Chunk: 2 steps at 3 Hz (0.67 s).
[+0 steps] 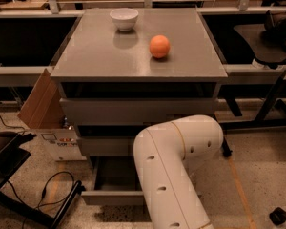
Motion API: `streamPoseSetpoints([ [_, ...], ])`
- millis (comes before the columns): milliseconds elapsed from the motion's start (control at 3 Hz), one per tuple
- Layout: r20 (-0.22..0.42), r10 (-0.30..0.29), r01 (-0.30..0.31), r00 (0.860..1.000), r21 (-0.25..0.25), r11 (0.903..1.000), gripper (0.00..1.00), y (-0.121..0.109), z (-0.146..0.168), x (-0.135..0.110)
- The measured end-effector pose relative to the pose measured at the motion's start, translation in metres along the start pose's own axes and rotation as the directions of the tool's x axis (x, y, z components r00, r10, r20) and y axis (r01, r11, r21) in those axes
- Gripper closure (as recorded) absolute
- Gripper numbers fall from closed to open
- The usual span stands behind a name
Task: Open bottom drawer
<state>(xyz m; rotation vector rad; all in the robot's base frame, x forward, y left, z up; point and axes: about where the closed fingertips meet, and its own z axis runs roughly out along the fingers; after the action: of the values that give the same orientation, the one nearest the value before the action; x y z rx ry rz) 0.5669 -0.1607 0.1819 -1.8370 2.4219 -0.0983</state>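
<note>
– Grey is what I see most. A grey cabinet [138, 63] stands in the middle, with a flat top and straight edges.

– What is on top?

– A white bowl [124, 19] near the back edge. An orange ball [159, 46] sits a bit to the right of it, well away from every edge.

– Where is the bottom drawer [107, 198]?

– Down by the floor, under the other two. Its front sticks out further than the middle drawer front [105, 146], so you can look into the dark grey box behind it. The top drawer front [133, 111] is in line with the cabinet.

– Can you see all of it?

– No. A fat white arm [176, 166] bends in front and covers its right part.

– And the gripper?

– It is out of sight, somewhere behind or below that arm. I can't tell if it is gripping anything.

– Is there room around the drawer?

– Not much on the left. A black bar [62, 209] on the floor ends just beside the drawer's left corner. I can't tell if they touch. A black cable [52, 187] loops there too, and a cardboard box [43, 106] leans close to the cabinet's left side.

– And on the right?

– More room. The speckled floor [262, 171] is bare there, with a small black wheel [281, 217] in the far corner.
</note>
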Motion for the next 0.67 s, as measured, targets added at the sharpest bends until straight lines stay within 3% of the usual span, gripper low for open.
streamPoseSetpoints([
  [333, 0.0, 0.0, 0.0, 1.0, 0.0, 1.0, 0.0, 0.0, 0.0, 0.0],
  [667, -0.001, 0.0, 0.0, 1.0, -0.002, 1.0, 0.18, 0.0012, 0.001, 0.0003],
])
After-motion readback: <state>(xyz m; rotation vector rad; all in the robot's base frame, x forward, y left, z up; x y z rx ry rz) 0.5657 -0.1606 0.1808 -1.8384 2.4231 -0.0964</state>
